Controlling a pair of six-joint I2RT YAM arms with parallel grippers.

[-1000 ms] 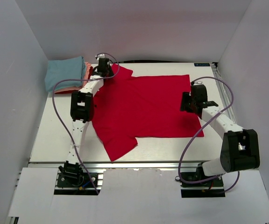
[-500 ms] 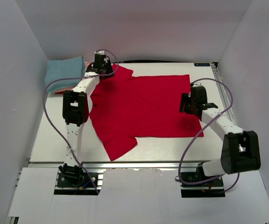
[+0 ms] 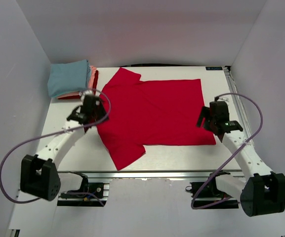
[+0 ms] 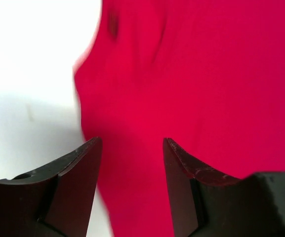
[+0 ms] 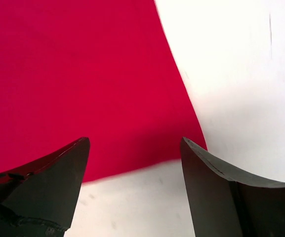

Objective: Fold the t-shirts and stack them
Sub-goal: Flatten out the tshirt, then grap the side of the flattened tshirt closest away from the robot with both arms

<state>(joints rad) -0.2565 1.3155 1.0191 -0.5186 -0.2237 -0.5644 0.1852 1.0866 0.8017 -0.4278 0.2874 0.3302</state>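
The bright red t-shirt (image 3: 152,111) lies spread flat in the middle of the table, one sleeve toward the near left, one at the far left. My left gripper (image 3: 96,110) is open and empty over the shirt's left edge; the left wrist view shows red cloth (image 4: 191,74) between and beyond its open gripper (image 4: 132,148). My right gripper (image 3: 207,118) is open and empty above the shirt's right edge, near its near right corner (image 5: 191,140). The folded light blue shirt (image 3: 68,79) tops a stack at the back left, with salmon-pink (image 3: 91,74) and red (image 3: 96,78) edges showing.
The white table (image 3: 58,133) sits between grey walls on three sides. A metal rail (image 3: 238,106) runs along the right edge. Purple cables loop from both arms over the table's left and right sides.
My left arm has drawn back from the far left sleeve to the shirt's left edge, its elbow swung out left. My right arm has shifted nearer and rightward. The shirt has not moved.
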